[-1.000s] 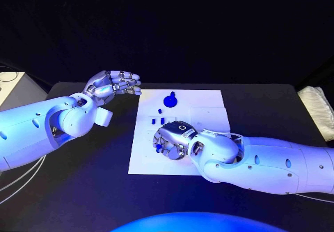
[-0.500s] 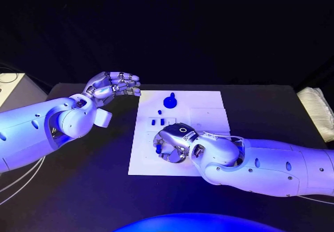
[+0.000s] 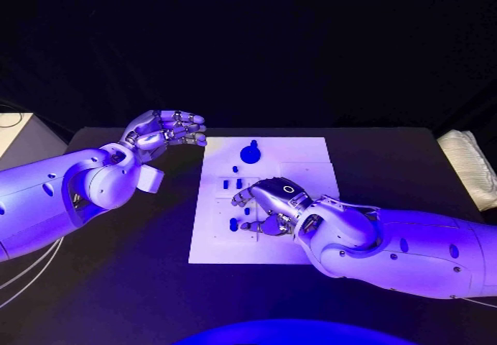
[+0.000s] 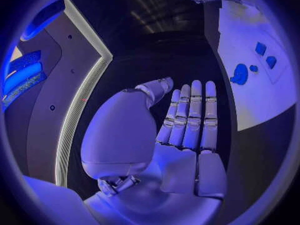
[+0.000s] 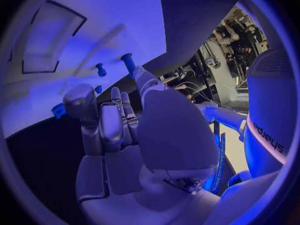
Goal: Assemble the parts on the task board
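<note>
The white task board lies mid-table. At its far end stands a large blue knob, also in the left wrist view. Nearer come a small dot part and two small blue blocks. My right hand hovers low over the board's near left part with its fingers spread. A blue part lies on the board right at its fingertips; in the right wrist view this part peeks out beside a fingertip. My left hand hangs palm sideways off the board's far left corner, holding nothing.
A shallow rectangular recess marks the board's right half. A folded white cloth lies at the table's right edge. A pale box stands beyond the left edge. Black tabletop surrounds the board.
My right hand, which was curled around the blue part, has spread its fingers; the part now lies on the board by the fingertips. My left hand has hardly moved.
</note>
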You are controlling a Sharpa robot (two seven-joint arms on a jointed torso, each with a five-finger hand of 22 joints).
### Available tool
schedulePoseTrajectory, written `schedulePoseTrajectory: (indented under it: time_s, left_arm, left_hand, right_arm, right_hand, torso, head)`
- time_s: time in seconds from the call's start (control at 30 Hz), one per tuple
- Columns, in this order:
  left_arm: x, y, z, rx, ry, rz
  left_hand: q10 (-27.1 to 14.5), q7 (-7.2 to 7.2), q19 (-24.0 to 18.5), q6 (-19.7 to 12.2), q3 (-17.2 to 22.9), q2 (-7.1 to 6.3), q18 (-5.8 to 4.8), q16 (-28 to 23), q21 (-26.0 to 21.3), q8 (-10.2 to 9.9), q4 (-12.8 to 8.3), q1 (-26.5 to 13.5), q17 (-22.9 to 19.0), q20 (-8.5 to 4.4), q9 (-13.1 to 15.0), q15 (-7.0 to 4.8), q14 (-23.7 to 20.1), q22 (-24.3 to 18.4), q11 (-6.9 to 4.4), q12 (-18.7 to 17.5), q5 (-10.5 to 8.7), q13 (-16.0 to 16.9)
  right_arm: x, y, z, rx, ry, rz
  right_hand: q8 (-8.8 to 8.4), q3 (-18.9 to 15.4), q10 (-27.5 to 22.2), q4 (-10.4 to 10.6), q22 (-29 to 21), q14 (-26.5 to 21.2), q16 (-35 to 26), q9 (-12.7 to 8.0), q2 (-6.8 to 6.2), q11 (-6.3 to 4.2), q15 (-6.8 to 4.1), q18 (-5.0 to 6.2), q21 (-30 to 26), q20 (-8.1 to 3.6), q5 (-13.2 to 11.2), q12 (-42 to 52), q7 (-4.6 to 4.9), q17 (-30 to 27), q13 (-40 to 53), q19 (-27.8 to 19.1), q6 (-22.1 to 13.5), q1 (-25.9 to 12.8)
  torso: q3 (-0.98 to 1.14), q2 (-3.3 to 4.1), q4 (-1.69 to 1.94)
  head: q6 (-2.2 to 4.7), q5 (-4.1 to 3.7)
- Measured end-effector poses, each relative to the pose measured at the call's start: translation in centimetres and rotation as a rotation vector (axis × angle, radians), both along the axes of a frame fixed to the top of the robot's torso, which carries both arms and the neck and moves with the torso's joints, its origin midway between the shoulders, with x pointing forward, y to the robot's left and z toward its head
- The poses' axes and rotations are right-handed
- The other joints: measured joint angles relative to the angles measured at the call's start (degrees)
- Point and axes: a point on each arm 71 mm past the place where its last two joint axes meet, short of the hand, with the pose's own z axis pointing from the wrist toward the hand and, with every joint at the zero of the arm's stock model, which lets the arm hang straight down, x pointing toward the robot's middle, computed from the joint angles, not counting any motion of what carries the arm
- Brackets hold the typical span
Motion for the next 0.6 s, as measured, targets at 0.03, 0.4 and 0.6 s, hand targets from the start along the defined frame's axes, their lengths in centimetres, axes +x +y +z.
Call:
schedulePoseTrajectory:
  time_s: [0.03, 0.4, 0.6]
  left_arm:
    - [0.0, 0.0, 0.0, 0.000, 0.000, 0.000]
    - [-0.4, -0.1, -0.3, -0.003, 0.009, -0.010]
    - [-0.6, -0.1, -0.4, -0.004, 0.012, -0.011]
  left_hand:
    - [0.0, 0.00, 0.0, 0.0, 0.0, 0.00, 0.00, 0.0, 0.0, 0.0, 0.0, 0.0, 0.0, 0.00, 0.0, 0.00, 0.0, 0.0, 0.00, 0.0, 0.00, 0.0]
    - [0.0, 0.00, 0.0, 0.0, 0.0, 0.00, 0.00, -0.2, 0.0, 0.0, 0.0, 0.0, 0.0, 0.00, 0.0, 0.00, 0.0, 0.0, 0.00, -0.2, 0.00, 0.0]
    - [0.0, 0.00, 0.0, 0.0, 0.0, 0.00, 0.00, -0.2, 0.0, 0.0, 0.0, 0.0, 0.0, 0.00, 0.0, 0.00, 0.0, 0.0, 0.00, -0.2, 0.00, 0.0]
  right_arm:
    - [0.0, -0.4, 0.3, 0.011, -0.004, -0.007]
    - [1.3, -9.9, 2.9, 0.137, 0.148, -0.276]
    - [1.0, -14.4, 2.7, 0.163, 0.281, -0.423]
  right_hand:
    - [0.00, -0.3, 0.0, 0.3, 0.0, 0.0, 0.0, -0.1, -0.01, 0.00, 0.00, 0.00, 0.0, 0.00, 0.0, 0.4, 0.00, 0.2, 0.0, 0.0, 0.0, 0.0]
    - [3.67, 3.6, 15.8, 4.9, 1.0, 0.8, 5.6, 1.0, 0.15, -2.97, -2.35, -1.37, 15.3, -1.55, 2.1, 10.1, 0.18, 8.9, 4.5, 3.6, 8.0, -1.0]
    - [4.82, 4.1, 15.3, 4.4, 1.0, 0.8, 8.4, 2.6, -1.16, -4.51, -3.31, -1.38, 19.4, -2.57, 1.9, 21.7, -0.56, 13.3, 19.1, 3.6, 8.3, -3.3]
  torso:
    - [0.00, -0.01, 0.01]
    - [-0.12, -0.10, -0.19]
    - [-0.14, -0.23, -0.46]
  head:
    - [0.03, -0.08]
    - [0.55, -1.97]
    - [0.63, -2.91]
